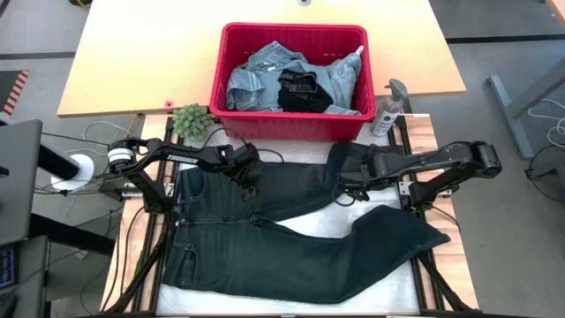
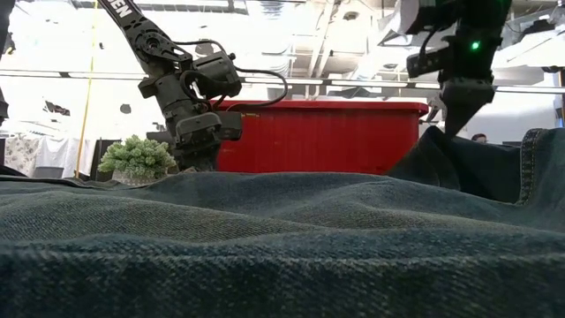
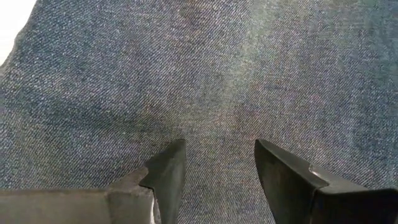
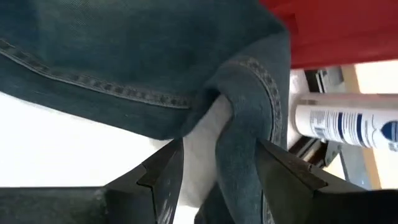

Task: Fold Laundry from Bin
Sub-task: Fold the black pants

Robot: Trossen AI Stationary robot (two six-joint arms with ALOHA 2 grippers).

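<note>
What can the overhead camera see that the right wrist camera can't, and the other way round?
Only the overhead view shows the left gripper, the small green plant and the laundry inside the red bin. Only the right wrist view shows the right gripper's fingers around a jeans hem. Both show the dark jeans, bin and white bottle.

Dark jeans [image 1: 291,243] spread flat on table; red bin [image 1: 296,119] holds denim, black garments.

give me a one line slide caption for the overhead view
Dark jeans spread on the table, both grippers, left and right, on its upper leg, red bin of laundry behind.
</note>
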